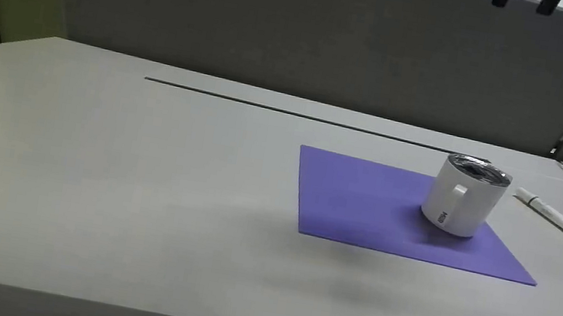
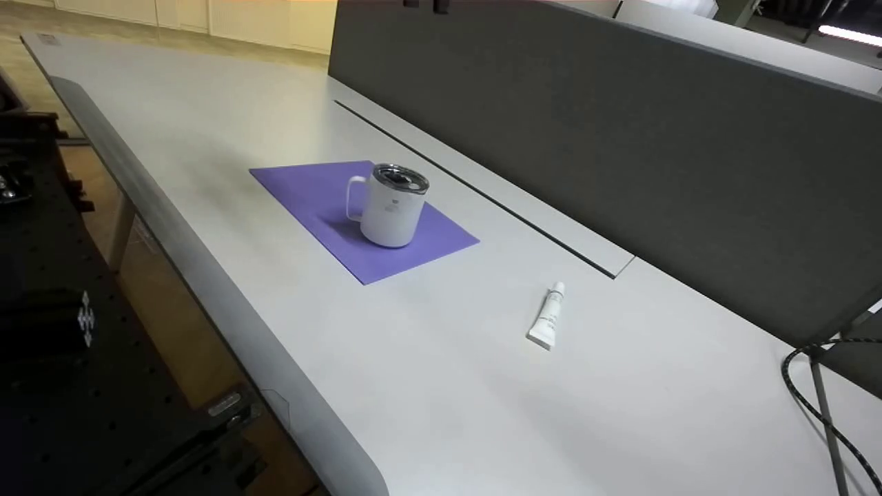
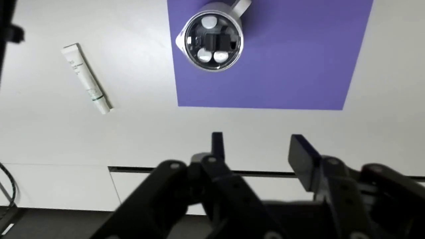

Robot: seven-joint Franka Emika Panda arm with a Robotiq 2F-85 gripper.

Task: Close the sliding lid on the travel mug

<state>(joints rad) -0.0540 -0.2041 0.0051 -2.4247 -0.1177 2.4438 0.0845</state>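
Note:
The travel mug [image 1: 447,205] is squat and white with a side handle. It stands upright on a purple mat in both exterior views [image 2: 389,219]. Its clear dark sliding lid [image 2: 401,178] with a silvery rim caps it. In the wrist view the lid [image 3: 214,33] shows from above, near the top edge. A black slider [image 3: 217,42] lies across its middle, with a small dark spot beside it; I cannot tell the slider's position surely. My gripper [image 3: 257,139] is open and empty, above the table and away from the mug. Only its fingertips show at the top of both exterior views [image 1: 525,1] [image 2: 426,5].
The purple mat [image 1: 353,202] lies flat on the white table [image 1: 116,183]. A white tube [image 2: 548,317] lies beside the mat. A dark slot [image 2: 475,189] runs along the table near the grey partition [image 2: 620,151]. A black cable [image 2: 813,406] lies at the table's end.

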